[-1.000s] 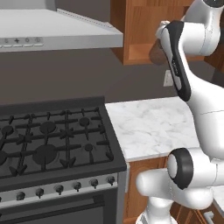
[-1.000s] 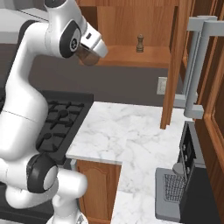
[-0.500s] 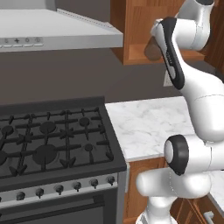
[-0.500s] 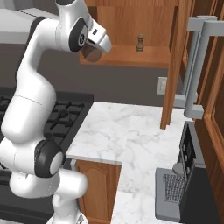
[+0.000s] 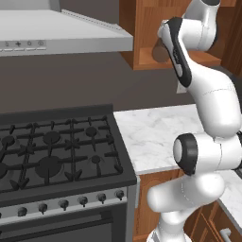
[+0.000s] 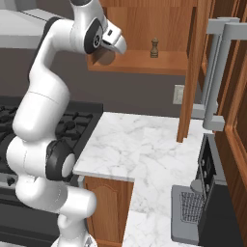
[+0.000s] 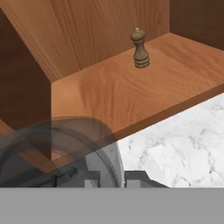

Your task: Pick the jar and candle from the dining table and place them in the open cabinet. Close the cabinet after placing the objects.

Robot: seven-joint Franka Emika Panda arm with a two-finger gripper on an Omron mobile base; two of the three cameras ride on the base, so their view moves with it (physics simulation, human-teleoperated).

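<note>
The jar [image 7: 61,153], grey and translucent, sits between my fingers at the lower left of the hand view. My gripper [image 7: 111,178] is shut on the jar. From the right base view the jar [image 6: 101,55] hangs under the raised hand at the left front edge of the open cabinet [image 6: 144,65]. It also shows faintly as the jar [image 5: 160,54] in front of the cabinet shelf [image 5: 203,57] in the left base view. The wooden shelf [image 7: 131,92] lies just ahead and below. The candle and the dining table are out of view.
A small dark pepper mill [image 7: 140,48] stands toward the back of the shelf [image 6: 155,48]. The cabinet's open door [image 6: 190,72] juts out on the right. Below are a marble counter [image 6: 140,149], a black gas stove [image 5: 52,151] and a grey appliance [image 6: 198,202]; a range hood hangs above the stove.
The arm has lifted and swung the jar closer to the cabinet's shelf opening. The grip on the jar is unchanged.
</note>
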